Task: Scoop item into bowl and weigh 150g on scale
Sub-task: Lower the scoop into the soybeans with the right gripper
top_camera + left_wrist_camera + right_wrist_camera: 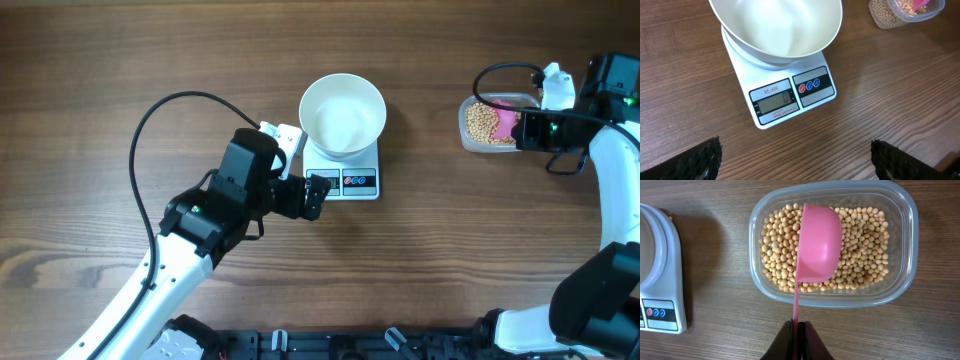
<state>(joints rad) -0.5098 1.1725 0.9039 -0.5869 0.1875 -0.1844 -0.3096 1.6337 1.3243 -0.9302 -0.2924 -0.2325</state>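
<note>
The empty white bowl [342, 113] sits on the white scale [345, 182], whose display [775, 102] reads 0. My left gripper [318, 195] hovers open over bare wood just in front of the scale, its dark fingertips [700, 160] far apart and holding nothing. The pale-tan beans [780, 245] fill a clear plastic tub [907, 240] at the far right. My right gripper [797, 335] is shut on the thin handle of a pink scoop [817, 242]. The scoop's cup is turned on its side among the beans inside the tub.
A black cable [160, 110] loops across the wood behind the left arm. The right arm [610, 160] stands along the table's right edge. The scale's edge [665, 280] lies left of the tub, with a strip of bare wood between them.
</note>
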